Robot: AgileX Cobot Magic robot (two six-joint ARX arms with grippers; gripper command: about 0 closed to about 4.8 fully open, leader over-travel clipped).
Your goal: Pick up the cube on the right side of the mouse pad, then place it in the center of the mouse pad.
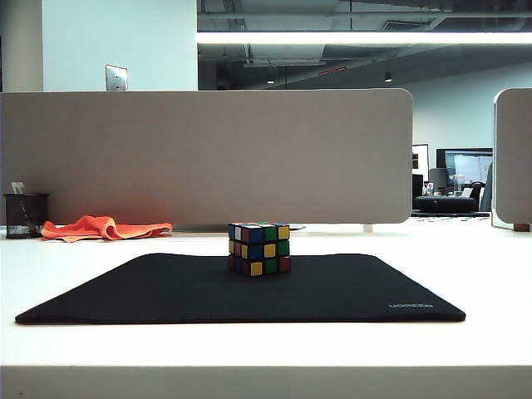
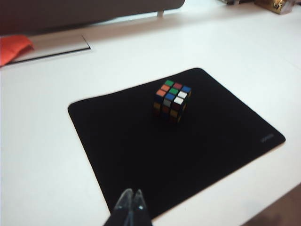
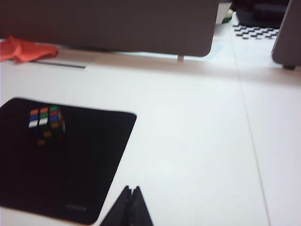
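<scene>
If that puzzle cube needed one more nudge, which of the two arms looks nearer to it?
Probably the left. The left pincer, shut, hangs over the near edge of the mouse pad, with the cube ahead on the pad. The right pincer, also shut, hangs over bare table beside the pad.

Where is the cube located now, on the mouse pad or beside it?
The cube stands on the mouse pad, near the middle of its far edge in the exterior view, with both grippers away from it.
</scene>
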